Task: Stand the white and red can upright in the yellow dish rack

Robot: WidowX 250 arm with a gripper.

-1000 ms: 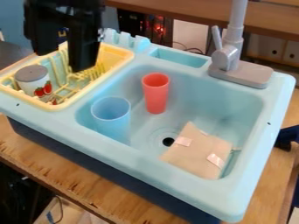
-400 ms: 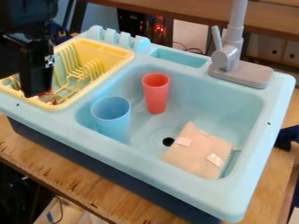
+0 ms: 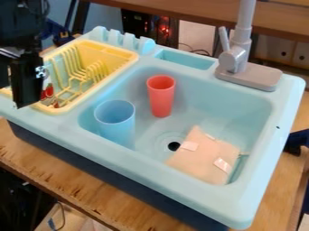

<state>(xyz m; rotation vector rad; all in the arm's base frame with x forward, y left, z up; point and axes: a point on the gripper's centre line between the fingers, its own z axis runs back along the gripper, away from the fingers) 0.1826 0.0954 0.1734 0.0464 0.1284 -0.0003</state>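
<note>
The black gripper [image 3: 25, 80] hangs at the left edge of the camera view, over the left end of the yellow dish rack [image 3: 131, 57]. Just behind it, a white can with red strawberry pictures [image 3: 48, 89] stands in the rack, mostly hidden by the gripper. Whether the two touch cannot be told. Inside the light blue sink [image 3: 265, 106], a red cup [image 3: 161, 97] stands toward the back, and a blue cup [image 3: 114, 119] is at the left. A beige cloth pouch [image 3: 205, 155] lies beside the drain at the lower right.
A grey faucet [image 3: 241, 58] rises from the back right rim of the sink. The sink unit rests on a wooden table [image 3: 114, 194]. Scalloped blue slots [image 3: 120, 41] line the back rim beside the rack.
The gripper has moved left and lower, from over the rack's back part to its left end. It now covers most of the can, whose grey top showed earlier.
</note>
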